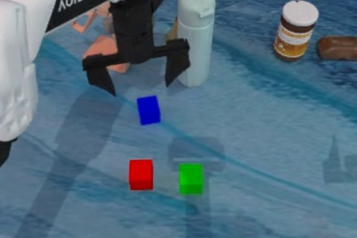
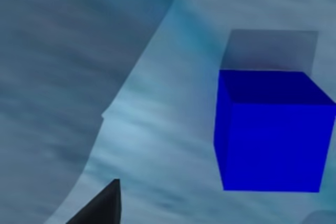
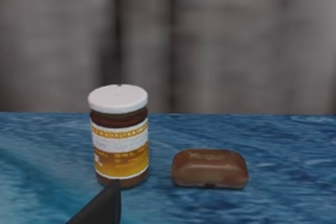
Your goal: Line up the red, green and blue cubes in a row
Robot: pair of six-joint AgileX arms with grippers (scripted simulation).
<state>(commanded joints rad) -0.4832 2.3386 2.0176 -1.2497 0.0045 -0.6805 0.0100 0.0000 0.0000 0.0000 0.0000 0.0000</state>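
The blue cube (image 1: 149, 110) lies on the blue table, farther back than the other two. The red cube (image 1: 140, 174) and the green cube (image 1: 191, 178) sit side by side nearer the front, a small gap between them. My left gripper (image 1: 140, 79) hangs open just behind and above the blue cube, its two black fingers spread wider than the cube and holding nothing. In the left wrist view the blue cube (image 2: 270, 135) looms large beyond one fingertip (image 2: 107, 205). My right gripper (image 3: 149, 203) is parked outside the top view, open and empty, with one finger (image 3: 105, 205) showing.
A tall white bottle (image 1: 195, 34) stands right beside the left gripper's finger. A peach figurine (image 1: 106, 37) sits behind that gripper. A brown jar with a white lid (image 1: 294, 29) (image 3: 118, 137) and a brown oblong object (image 1: 337, 47) (image 3: 210, 169) stand at the back right.
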